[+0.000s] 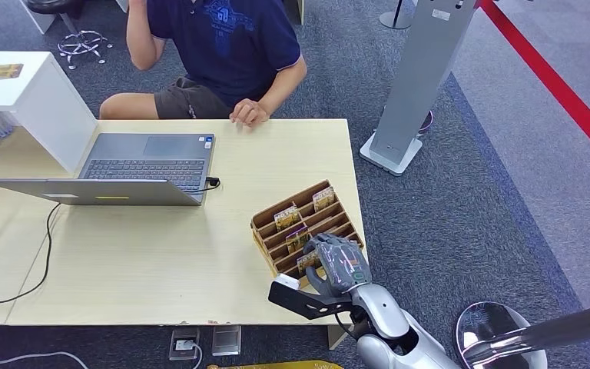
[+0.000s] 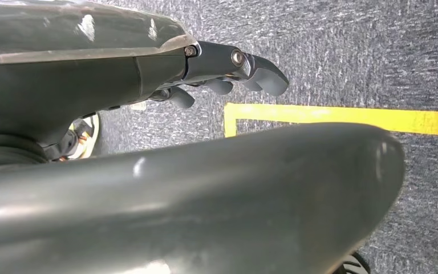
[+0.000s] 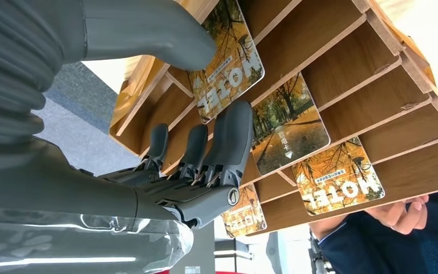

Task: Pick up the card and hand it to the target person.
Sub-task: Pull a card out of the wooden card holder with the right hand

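A wooden card rack (image 1: 330, 219) stands on the table near its right front corner, with several autumn-print cards upright in its slots. My right hand (image 1: 339, 262) is at the rack's near end. In the right wrist view my thumb (image 3: 148, 28) lies at one edge of a "HOTEL" card (image 3: 231, 63), and my fingers (image 3: 231, 137) lie at its other edge. That card still sits in its slot. The person (image 1: 230, 38) sits across the table, one hand (image 1: 248, 114) resting on its far edge. My left hand (image 2: 234, 63) hangs over the floor, holding nothing.
An open laptop (image 1: 146, 165) sits left of the rack, its cable trailing over the table (image 1: 161, 261). A white box (image 1: 31, 96) stands at the far left. Right of the table rise a grey stand (image 1: 419, 84) and a red barrier belt (image 1: 561, 92). Yellow tape (image 2: 342, 116) marks the carpet.
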